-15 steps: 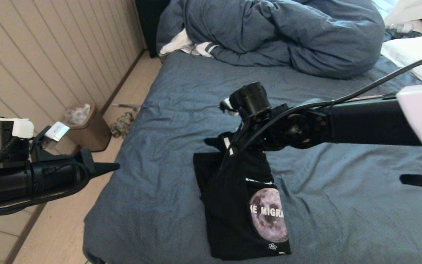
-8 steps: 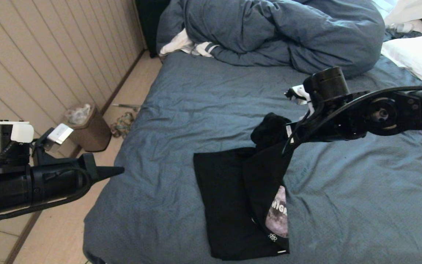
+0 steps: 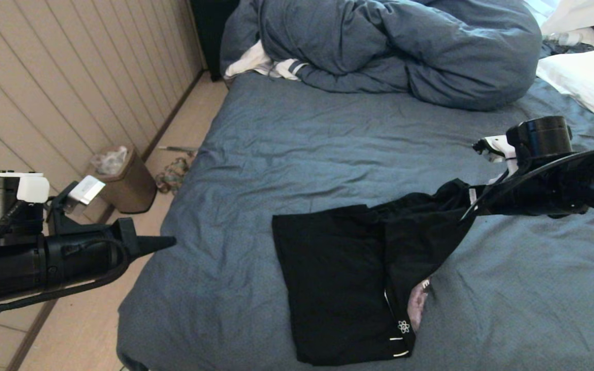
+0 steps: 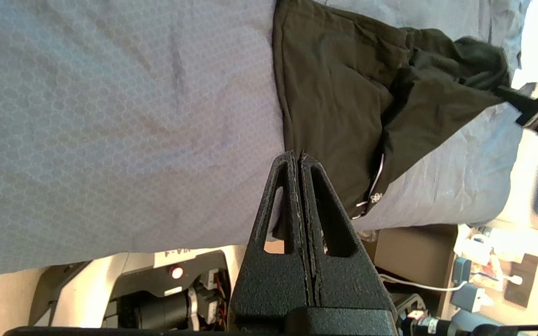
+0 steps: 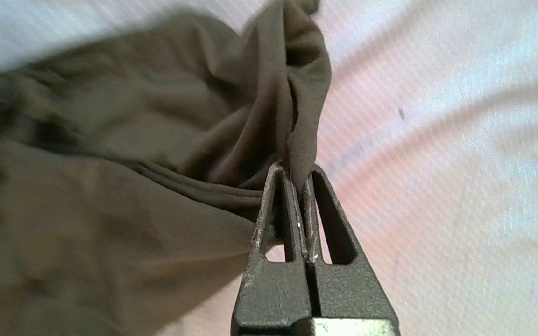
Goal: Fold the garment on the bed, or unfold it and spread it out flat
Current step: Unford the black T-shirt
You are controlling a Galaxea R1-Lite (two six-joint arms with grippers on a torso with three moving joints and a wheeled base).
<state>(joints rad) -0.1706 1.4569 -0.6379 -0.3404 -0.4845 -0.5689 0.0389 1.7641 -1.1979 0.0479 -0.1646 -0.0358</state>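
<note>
The black T-shirt (image 3: 333, 288) lies partly folded on the blue-grey bed (image 3: 297, 139), near its front edge. My right gripper (image 3: 466, 205) is shut on a bunched edge of the shirt's top layer and holds it up to the right of the flat part. That layer hangs in a stretched flap, with a sliver of a pale print (image 3: 416, 309) showing under it. In the right wrist view the gripper (image 5: 299, 170) pinches a fold of the garment (image 5: 157, 140). My left gripper (image 3: 169, 240) hovers shut and empty off the bed's left side. In the left wrist view the left gripper (image 4: 298, 156) points toward the shirt (image 4: 334, 93).
A bunched blue-grey duvet (image 3: 395, 46) fills the head of the bed, with a white-and-striped cloth (image 3: 263, 64) beside it and a white pillow (image 3: 586, 77) at the far right. A brown waste bin (image 3: 124, 178) stands on the floor by the panelled wall (image 3: 60, 93).
My right gripper has swung from over the shirt far to the right, carrying the top layer with it. The moon print has turned under and is almost hidden. The left arm barely moved.
</note>
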